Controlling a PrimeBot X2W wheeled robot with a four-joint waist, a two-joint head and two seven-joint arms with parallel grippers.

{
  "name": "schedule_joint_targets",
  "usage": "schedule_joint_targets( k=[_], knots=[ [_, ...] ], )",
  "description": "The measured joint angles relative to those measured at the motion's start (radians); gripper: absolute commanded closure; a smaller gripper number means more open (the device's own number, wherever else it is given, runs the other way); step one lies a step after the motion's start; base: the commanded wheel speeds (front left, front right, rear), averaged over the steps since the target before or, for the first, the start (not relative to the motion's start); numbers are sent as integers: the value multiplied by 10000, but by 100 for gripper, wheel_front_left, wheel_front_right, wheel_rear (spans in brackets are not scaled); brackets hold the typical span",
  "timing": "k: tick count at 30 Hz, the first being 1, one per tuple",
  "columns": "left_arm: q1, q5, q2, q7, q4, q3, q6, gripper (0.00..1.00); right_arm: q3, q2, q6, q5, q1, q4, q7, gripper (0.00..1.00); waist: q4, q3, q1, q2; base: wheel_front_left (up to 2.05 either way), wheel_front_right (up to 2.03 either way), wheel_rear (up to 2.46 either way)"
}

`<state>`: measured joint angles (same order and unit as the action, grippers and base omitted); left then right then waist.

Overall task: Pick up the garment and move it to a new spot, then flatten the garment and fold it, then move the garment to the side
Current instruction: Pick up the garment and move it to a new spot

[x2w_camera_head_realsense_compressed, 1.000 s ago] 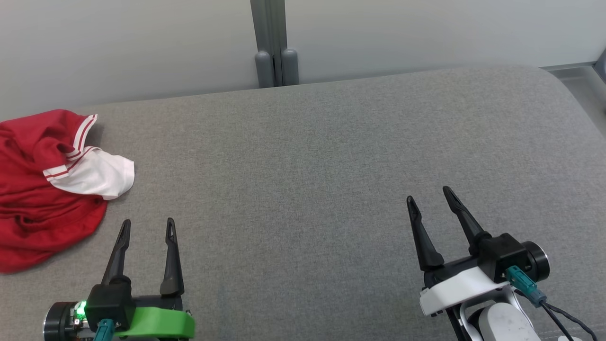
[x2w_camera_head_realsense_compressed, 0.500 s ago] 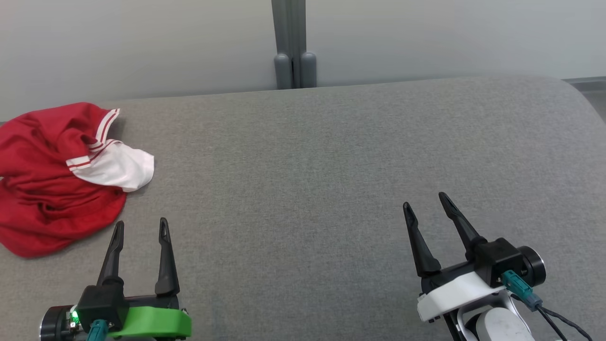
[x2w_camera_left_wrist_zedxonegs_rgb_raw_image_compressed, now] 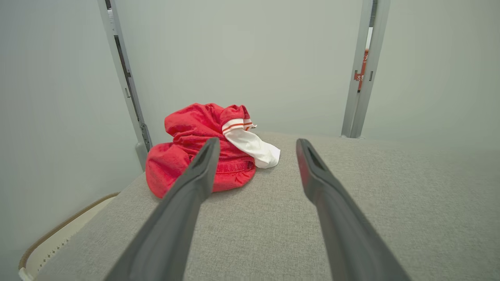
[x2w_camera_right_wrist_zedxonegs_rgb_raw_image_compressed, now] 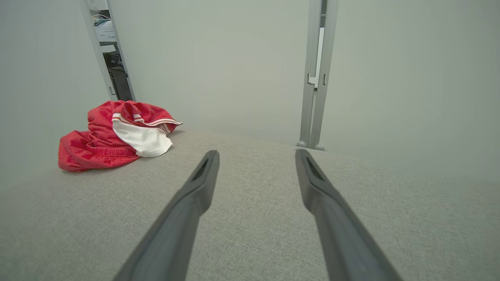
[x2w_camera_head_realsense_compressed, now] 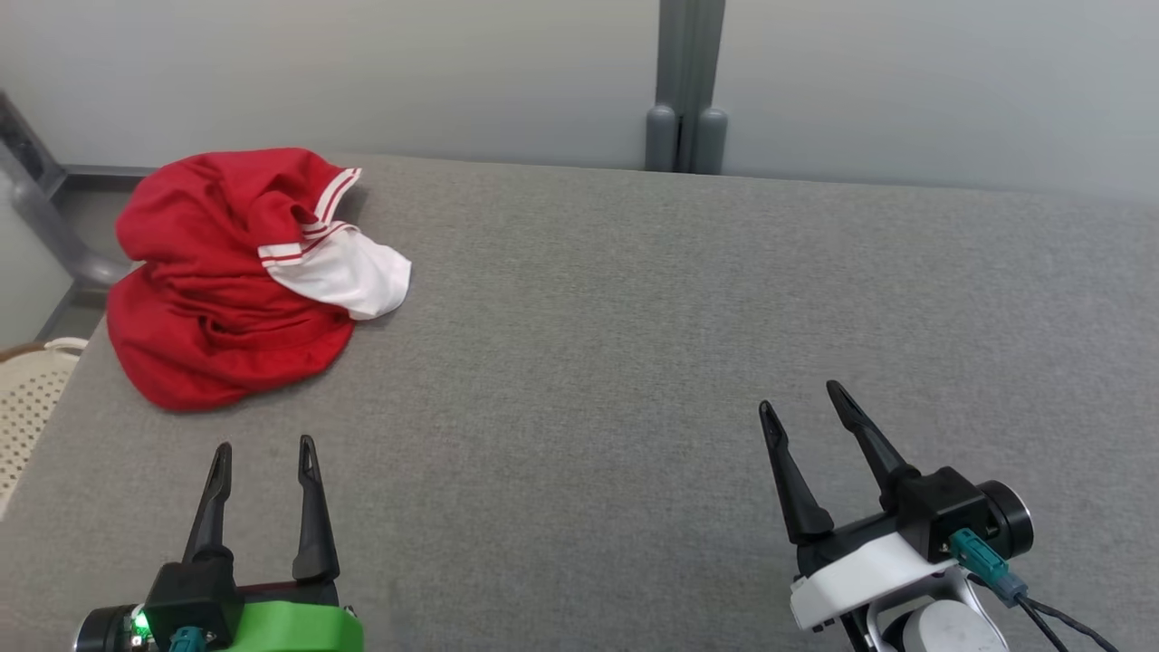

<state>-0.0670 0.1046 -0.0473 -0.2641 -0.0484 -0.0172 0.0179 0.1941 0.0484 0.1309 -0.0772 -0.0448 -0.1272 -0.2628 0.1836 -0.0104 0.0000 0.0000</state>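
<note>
Left gripper (x2w_camera_head_realsense_compressed: 263, 445): jaws spread wide and empty, fingers pointing forward just above the grey padded surface (x2w_camera_head_realsense_compressed: 589, 362).
Right gripper (x2w_camera_head_realsense_compressed: 800, 398): also wide open and holding nothing, angled a little toward the left gripper's side.
Gap to cover: bare grey padding lies between both grippers and the garment, and neither touches it.
Garment (x2w_camera_head_realsense_compressed: 226, 299): a bunched red heap ahead of the left gripper and slightly to its outer side. In the left wrist view it sits behind that gripper's left finger, off the centre line.
From the right gripper: well apart, far forward and across to its left, beyond the left gripper's lane.
Nearer arm: the left one, clearly, so I judge the pick-up is its job.
Nearest edge: the red stitched hem (x2w_camera_left_wrist_zedxonegs_rgb_raw_image_compressed: 234, 167) faces the left gripper and looks the easiest fold to pinch.
White panel (x2w_camera_head_realsense_compressed: 349, 281): lies on the heap's inner side, toward the right gripper, with red-and-white striped trim above it.
Long axis: none clear. The heap is rounded, perhaps a little wider across than deep.
Behind it: the heap reaches close to the surface's far left corner, with a pale perforated basket (x2w_camera_head_realsense_compressed: 27, 398) beyond the left edge.
Step in hand: the reach is under way, and it calls for going forward and slightly outward.
</note>
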Motion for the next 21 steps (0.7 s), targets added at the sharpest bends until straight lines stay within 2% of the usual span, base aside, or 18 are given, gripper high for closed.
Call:
schedule_joint_targets(
  k=[11, 21],
  knots=[
    [-127, 61, 0, 0, 130, 6, 180, 0, -21, 0, 0, 21, 169, -21, 0, 0, 1213, 48, 0, 0, 0, 0, 0],
    [-249, 92, 0, 0, 157, 115, 222, 0, -8, 0, 0, 29, 204, -31, 0, 0, 1978, 128, 0, 0, 0, 0, 0]
  ],
)
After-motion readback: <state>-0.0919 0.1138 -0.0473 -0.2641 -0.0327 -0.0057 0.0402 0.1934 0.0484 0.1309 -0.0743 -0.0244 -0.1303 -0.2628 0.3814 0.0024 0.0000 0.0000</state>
